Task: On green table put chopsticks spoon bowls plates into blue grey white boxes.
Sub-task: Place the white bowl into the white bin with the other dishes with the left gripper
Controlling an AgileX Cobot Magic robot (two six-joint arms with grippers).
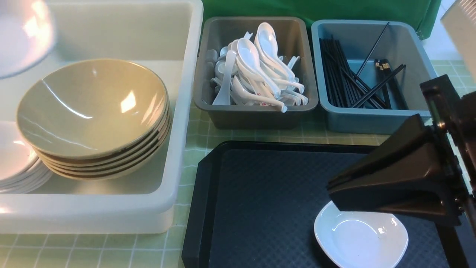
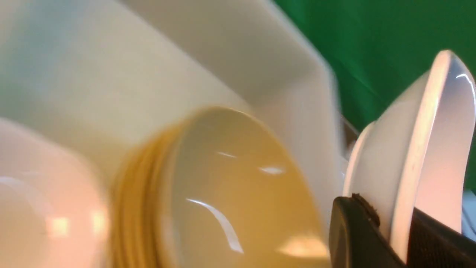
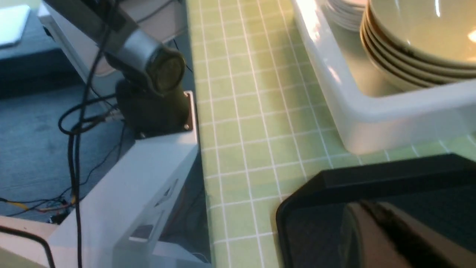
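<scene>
My left gripper is shut on the rim of a white plate, held tilted over the white box. In the front view that plate is a blur at the top left. In the box sit a stack of tan bowls and a stack of plates. Another plate lies on the black tray. My right gripper hangs high over the table, its fingers pressed together with nothing showing between them. Spoons fill the grey box. Chopsticks lie in the blue box.
The green table shows in narrow strips between the boxes and the tray. In the right wrist view the table's edge drops off beside the left arm's base and loose cables.
</scene>
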